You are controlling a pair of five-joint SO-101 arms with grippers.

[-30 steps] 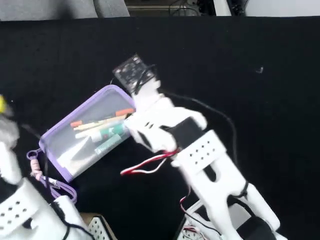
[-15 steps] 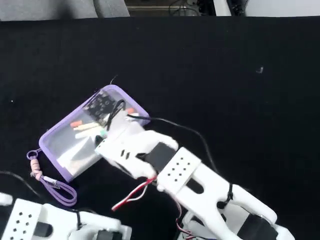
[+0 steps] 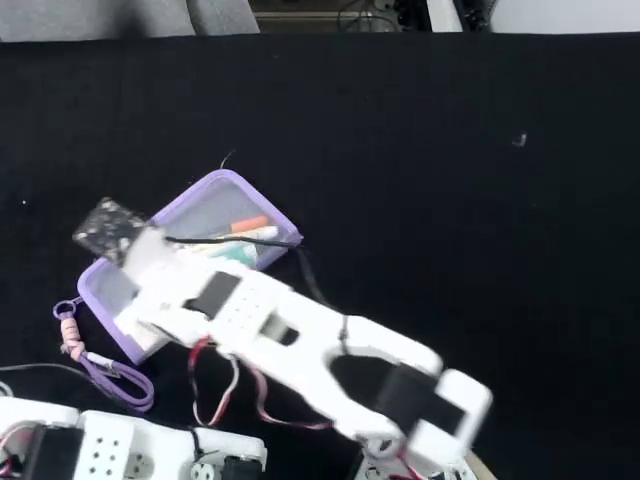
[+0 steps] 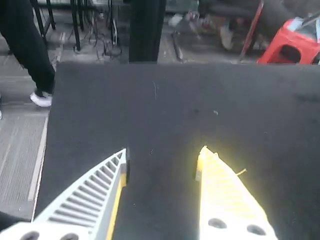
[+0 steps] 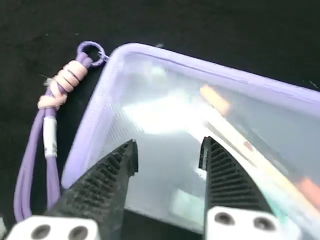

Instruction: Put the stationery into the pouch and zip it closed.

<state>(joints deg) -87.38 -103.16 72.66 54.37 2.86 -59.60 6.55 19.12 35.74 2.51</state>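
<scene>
Hovering over clear purple pouch (image 5: 175, 110), R gripper (image 5: 167, 150) fingers apart, empty, L gripper (image 4: 162, 160) likewise apart, above black table (image 4: 200, 100).

Black table (image 3: 470, 180). Lying flat on it, toward the left of the high view: a clear pouch (image 3: 222, 203) edged in purple, with a purple wrist strap (image 3: 112, 372) trailing from one corner onto the surface.

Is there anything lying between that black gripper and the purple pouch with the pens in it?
Nothing visible does. The right gripper hangs open over the pouch, with no object between them. The ring and purple strap at its corner lie uncovered too.
</scene>
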